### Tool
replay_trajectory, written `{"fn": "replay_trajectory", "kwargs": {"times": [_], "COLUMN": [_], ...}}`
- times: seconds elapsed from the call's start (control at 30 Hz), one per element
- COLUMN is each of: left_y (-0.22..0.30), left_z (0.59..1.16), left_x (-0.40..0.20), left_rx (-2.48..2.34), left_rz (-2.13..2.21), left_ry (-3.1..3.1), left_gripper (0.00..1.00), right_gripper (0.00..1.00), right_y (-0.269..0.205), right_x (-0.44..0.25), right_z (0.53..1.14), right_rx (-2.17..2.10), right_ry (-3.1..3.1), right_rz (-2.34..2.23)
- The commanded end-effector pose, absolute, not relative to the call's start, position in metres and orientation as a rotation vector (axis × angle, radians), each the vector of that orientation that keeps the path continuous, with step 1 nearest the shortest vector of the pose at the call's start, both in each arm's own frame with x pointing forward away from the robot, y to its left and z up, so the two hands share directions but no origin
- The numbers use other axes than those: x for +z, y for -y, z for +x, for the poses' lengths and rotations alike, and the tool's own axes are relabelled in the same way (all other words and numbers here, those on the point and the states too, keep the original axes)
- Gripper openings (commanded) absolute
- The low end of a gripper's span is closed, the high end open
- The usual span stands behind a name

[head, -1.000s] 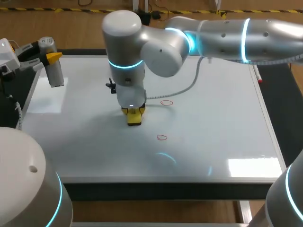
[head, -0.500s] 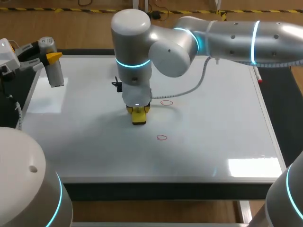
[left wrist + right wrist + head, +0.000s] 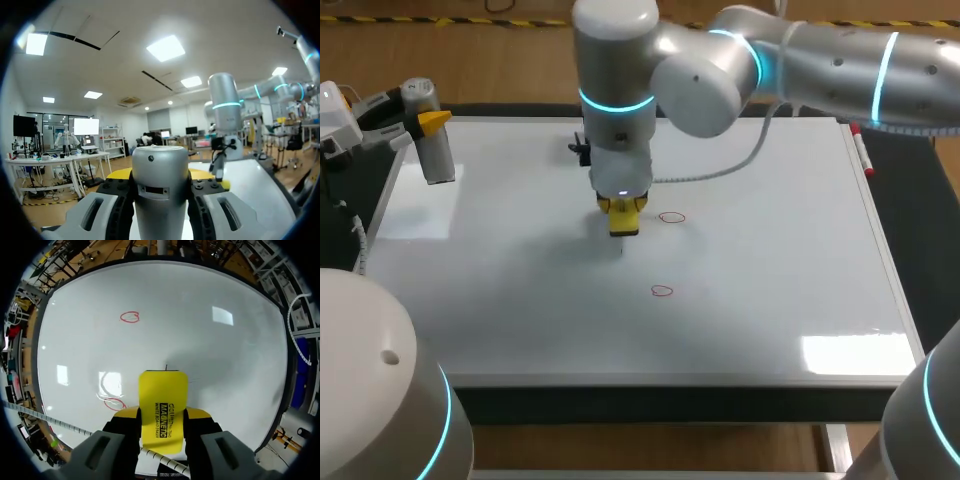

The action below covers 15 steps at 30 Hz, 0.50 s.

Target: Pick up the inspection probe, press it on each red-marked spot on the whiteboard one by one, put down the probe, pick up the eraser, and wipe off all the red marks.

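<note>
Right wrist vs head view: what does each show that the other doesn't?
Right wrist only: the eraser's printed face, clamped from both sides by the right gripper. Head only: the left gripper holding the grey probe at the whiteboard's left edge, and a pen by its right edge. Both: the whiteboard, the eraser and two red marks.

Black table [image 3: 926, 235], dark front edge [image 3: 660, 402], reflected light patches [image 3: 855, 352]
</note>
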<state>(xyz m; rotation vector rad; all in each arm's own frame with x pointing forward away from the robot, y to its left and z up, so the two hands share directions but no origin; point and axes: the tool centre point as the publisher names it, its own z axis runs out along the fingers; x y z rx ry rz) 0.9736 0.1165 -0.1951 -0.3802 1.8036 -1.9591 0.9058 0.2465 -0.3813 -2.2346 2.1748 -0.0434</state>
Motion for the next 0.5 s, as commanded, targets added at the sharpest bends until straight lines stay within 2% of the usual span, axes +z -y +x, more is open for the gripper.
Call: {"fn": "replay_trajectory", "kwargs": {"times": [0.03, 0.5], "left_y": [-0.116, -0.116], "left_z": [0.973, 0.973], "left_x": [-0.194, -0.194], "left_rx": [-1.957, -1.957], "left_rz": [-0.381, -0.381], "left_ry": [-1.803, -1.803], "left_gripper": [0.0, 0.0], "right_gripper": [0.0, 0.0], "right_y": [-0.228, -0.147], "right_x": [-0.368, -0.355], "right_z": [0.908, 0.954], "right_rx": [-0.044, -0.085], "right_ry": [-2.163, -2.31], "right_rz": [-2.224, -2.073]}}
